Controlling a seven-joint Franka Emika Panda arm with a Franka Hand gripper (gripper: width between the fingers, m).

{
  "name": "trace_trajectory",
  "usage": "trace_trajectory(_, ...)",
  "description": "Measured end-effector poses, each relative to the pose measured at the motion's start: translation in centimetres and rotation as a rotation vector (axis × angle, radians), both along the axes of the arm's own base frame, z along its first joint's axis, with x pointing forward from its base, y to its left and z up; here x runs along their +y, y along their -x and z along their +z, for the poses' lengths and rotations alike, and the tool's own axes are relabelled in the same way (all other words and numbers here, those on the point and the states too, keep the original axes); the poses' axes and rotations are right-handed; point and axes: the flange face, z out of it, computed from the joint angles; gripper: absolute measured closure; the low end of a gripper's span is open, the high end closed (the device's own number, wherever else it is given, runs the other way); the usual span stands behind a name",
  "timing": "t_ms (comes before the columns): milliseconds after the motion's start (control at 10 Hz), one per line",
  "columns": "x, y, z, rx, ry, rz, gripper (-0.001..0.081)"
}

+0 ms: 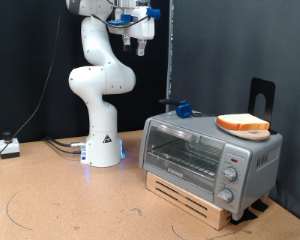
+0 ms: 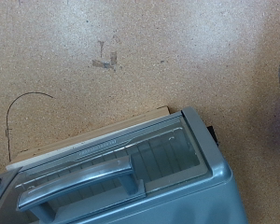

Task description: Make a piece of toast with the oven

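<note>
The silver-grey oven [image 1: 205, 157] stands on a wooden slatted base at the exterior view's right, its glass door shut. On its roof a square piece of toast [image 1: 242, 123] lies on a round light wooden board. My gripper [image 1: 138, 47] hangs high above the table, up and to the left of the oven, open with nothing between its fingers. The wrist view looks down on the oven [image 2: 131, 177], its shut glass door and the door handle [image 2: 79, 182]. Neither the fingers nor the toast show there.
The white arm base [image 1: 103, 150] stands left of the oven. A small blue object [image 1: 182, 108] sits at the oven's back edge and a black stand [image 1: 262, 95] rises behind it. A white box with cables [image 1: 7, 148] lies at the far left. Knobs [image 1: 229, 178] line the oven's right panel.
</note>
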Motion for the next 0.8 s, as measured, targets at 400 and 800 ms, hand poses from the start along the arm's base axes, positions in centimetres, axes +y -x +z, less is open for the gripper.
trace_trajectory(400, 0.6, 0.11, 0.88, -0.066, -0.032, 0.426, -0.0001)
trace_trajectory(800, 0.47, -0.61, 0.82, -0.123, -0.016, 0.706, -0.0001)
